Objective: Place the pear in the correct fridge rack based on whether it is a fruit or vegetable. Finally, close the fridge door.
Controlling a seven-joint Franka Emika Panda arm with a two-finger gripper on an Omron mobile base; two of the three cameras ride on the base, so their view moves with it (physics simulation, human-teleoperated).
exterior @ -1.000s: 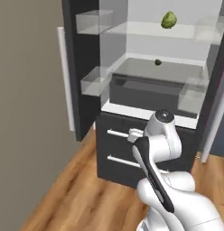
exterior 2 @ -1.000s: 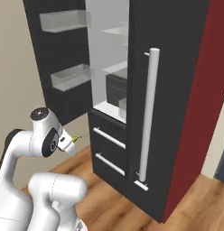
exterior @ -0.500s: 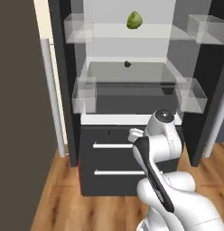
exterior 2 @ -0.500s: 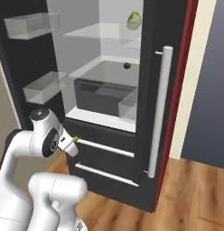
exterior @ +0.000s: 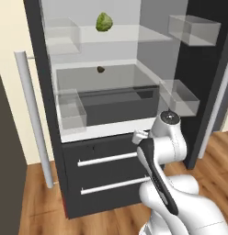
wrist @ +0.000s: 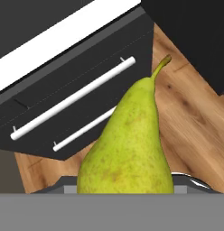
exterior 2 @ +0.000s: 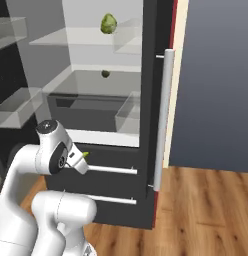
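In the hand view the pear (wrist: 127, 144) stands large in the lower middle of the frame, stem pointing to the upper right, its base sunk between the gripper's fingers, which appear to pinch it, the grey fingers covering the base of the fruit along the bottom of the frame. In the right base view a small yellow-green tip of the pear (exterior 2: 85, 154) pokes out of the gripper (exterior 2: 81, 159) at the lower left, just in front of the upper drawer handle (exterior 2: 112, 170). In the left base view the gripper (exterior: 138, 136) sits at centre right, at the front edge of the white ledge above the lower drawers (exterior: 106, 176).

Behind it the fridge stands open. The fridge door (exterior: 40, 69), with its long silver bar handle (exterior: 34, 120) and clear bins (exterior: 71, 108), swings out at the left of the left base view. Farther in, a small dark item (exterior: 100, 69) lies on the middle glass shelf, and a crinkled green leafy vegetable (exterior: 104, 22) rests on the upper shelf at the top centre.
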